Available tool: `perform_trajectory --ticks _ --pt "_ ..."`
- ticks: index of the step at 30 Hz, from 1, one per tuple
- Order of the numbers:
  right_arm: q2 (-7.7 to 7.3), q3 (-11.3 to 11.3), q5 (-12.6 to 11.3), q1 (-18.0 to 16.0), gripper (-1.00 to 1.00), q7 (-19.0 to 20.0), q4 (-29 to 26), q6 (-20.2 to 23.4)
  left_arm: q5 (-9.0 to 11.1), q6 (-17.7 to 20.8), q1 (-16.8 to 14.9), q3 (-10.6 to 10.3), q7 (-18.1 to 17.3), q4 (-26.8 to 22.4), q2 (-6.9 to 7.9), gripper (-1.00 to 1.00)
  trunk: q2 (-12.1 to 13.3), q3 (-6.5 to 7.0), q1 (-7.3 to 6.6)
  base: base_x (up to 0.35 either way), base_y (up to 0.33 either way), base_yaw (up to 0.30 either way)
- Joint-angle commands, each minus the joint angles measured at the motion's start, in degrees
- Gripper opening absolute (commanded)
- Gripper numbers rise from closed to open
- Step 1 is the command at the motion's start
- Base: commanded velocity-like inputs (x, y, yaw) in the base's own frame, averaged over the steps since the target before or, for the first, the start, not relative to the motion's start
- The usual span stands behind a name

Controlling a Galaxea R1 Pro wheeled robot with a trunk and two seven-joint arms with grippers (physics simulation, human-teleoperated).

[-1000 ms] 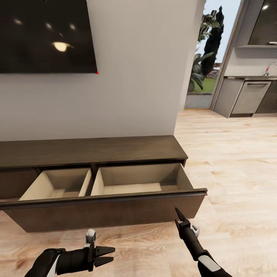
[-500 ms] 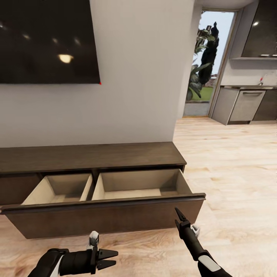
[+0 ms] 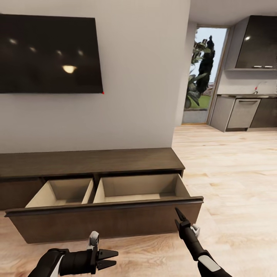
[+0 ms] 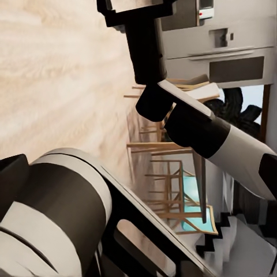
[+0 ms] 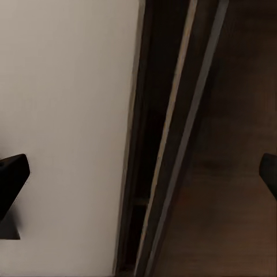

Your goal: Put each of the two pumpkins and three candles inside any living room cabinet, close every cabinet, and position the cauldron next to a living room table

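The cabinet (image 3: 92, 163) stands against the white wall (image 3: 138, 96), long, low and dark brown, under a black television (image 3: 50, 54). One wide drawer (image 3: 104, 219) is pulled out toward the robot. Its inside is pale wood, split by a partition into two compartments. The left compartment (image 3: 63, 191) holds nothing that can be seen; the right compartment (image 3: 140, 187), the wider one, is also bare down to its floor. The near strip of each compartment floor is hidden behind the drawer front, so that part cannot be judged. To the left of the open drawer, another dark front (image 3: 15, 192) sits flush with the unit.

The left gripper (image 3: 109, 259) hangs low over the wooden floor (image 3: 231, 173), in front of the drawer, pointing to the right, with its two fingers wide open and nothing between them. The right gripper (image 3: 177, 212) points up toward the right end of the drawer front, its tip close below the upper edge of that front; in the head view the fingers look pressed into one thin point, while in the right wrist view the two fingertips (image 5: 12, 173) sit far apart at the picture's edges, so I cannot tell how wide it stands. That wrist view also shows the drawer's edge (image 5: 173, 138) close up.

Beyond the wall, a doorway (image 3: 204, 73) opens to greenery, with grey kitchen cupboards (image 3: 240, 113) beside it.
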Motion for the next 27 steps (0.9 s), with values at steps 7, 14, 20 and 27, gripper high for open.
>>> perform_trajectory --ticks 7,14,20,27 --pt "0.02 -0.2 -0.3 0.0 1.0 0.3 0.0 0.6 0.1 0.6 0.0 -0.1 -0.1 0.0 0.01 1.0 0.1 1.5 -0.19 0.0 0.0 0.0" --pt "-0.04 -0.2 -0.3 0.0 1.0 0.4 0.0 0.6 0.1 0.6 0.0 -0.2 -0.1 0.0 0.01 1.0 2.9 2.76 -1.73 -0.074 0.034 0.0" --pt "-0.04 -0.2 -0.3 0.0 1.0 0.4 0.0 0.6 0.1 0.6 0.0 -0.4 -0.1 0.0 0.01 1.0 5.3 3.84 -3.05 -0.051 0.021 0.0" --pt "0.01 -0.2 -0.3 0.0 1.0 0.3 0.0 0.6 0.1 0.6 0.0 -0.4 -0.1 0.0 0.01 1.0 8.1 5.09 -4.58 -0.012 0.003 0.0"
